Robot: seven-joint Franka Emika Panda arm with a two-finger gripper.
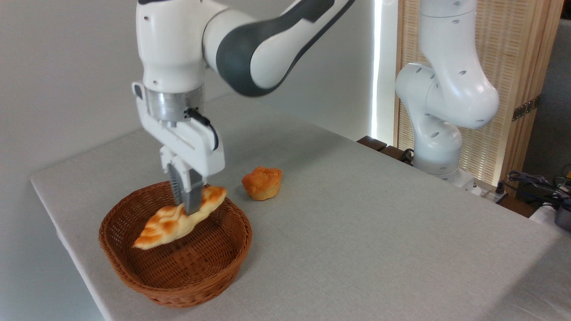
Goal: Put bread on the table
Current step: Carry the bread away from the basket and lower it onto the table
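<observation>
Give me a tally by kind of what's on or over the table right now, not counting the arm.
Braided bread: 1, clamped in the gripper and hanging over the basket
Small orange bun: 1, on the table
Wicker basket: 1, nothing seen resting in it
Total: 3
</observation>
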